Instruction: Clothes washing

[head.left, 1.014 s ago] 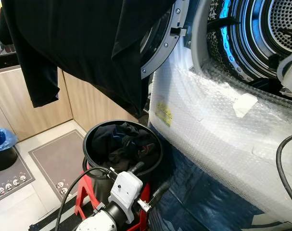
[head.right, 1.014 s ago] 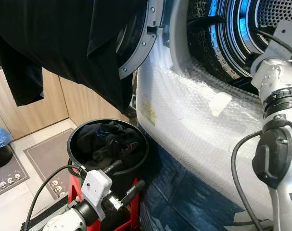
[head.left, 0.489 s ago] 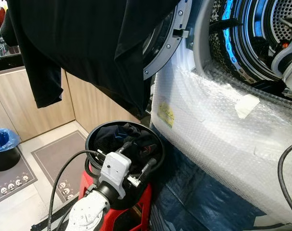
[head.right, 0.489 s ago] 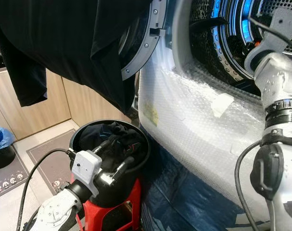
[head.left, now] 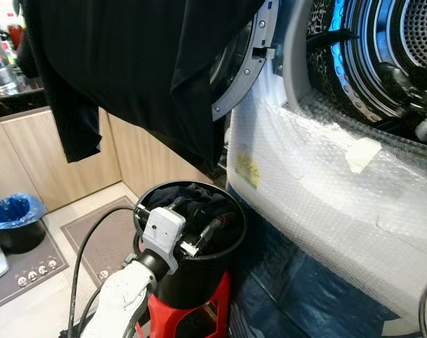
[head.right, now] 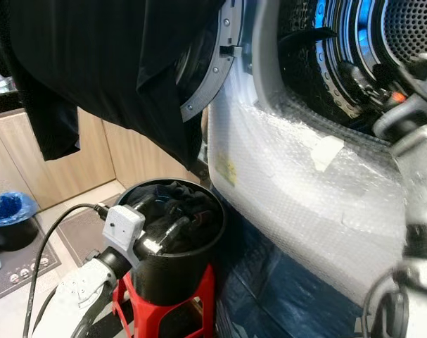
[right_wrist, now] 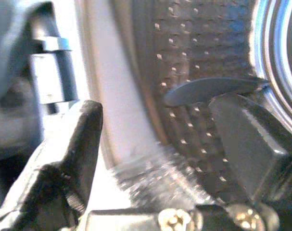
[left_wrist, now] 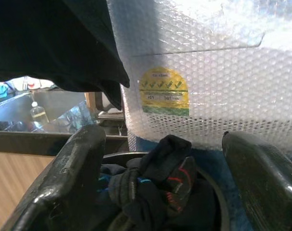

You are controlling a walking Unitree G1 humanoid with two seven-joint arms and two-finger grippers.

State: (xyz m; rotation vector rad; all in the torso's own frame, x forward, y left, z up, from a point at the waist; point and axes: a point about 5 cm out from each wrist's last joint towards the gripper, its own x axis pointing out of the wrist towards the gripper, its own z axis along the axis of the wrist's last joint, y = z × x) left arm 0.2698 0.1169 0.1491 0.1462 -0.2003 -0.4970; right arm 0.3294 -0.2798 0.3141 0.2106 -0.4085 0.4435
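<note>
Blue-lined bin [head.left: 15, 211] on floor at far left. Left pincer [head.left: 199, 229] spread wide over black bucket [head.left: 220, 243] on red stool [head.left: 199, 313], fingers empty, just above dark clothes [left_wrist: 160, 192] heaped inside. Black garment [head.left: 143, 70] draped over open washer door [head.left: 245, 84]. Bubble-wrapped washing machine [head.left: 326, 190] at right; right pincer [right_wrist: 155, 159] open, empty, at drum [head.left: 368, 56] mouth.

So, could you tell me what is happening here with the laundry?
The robot is loading a washing machine. Its left end effector, fingers open, is over the round black plastic bucket on a red stool, which holds a pile of dark clothes; nothing is gripped yet. Its right end effector, also open and empty, is at the mouth of the perforated steel drum. A black garment hangs over the open round door.
</note>
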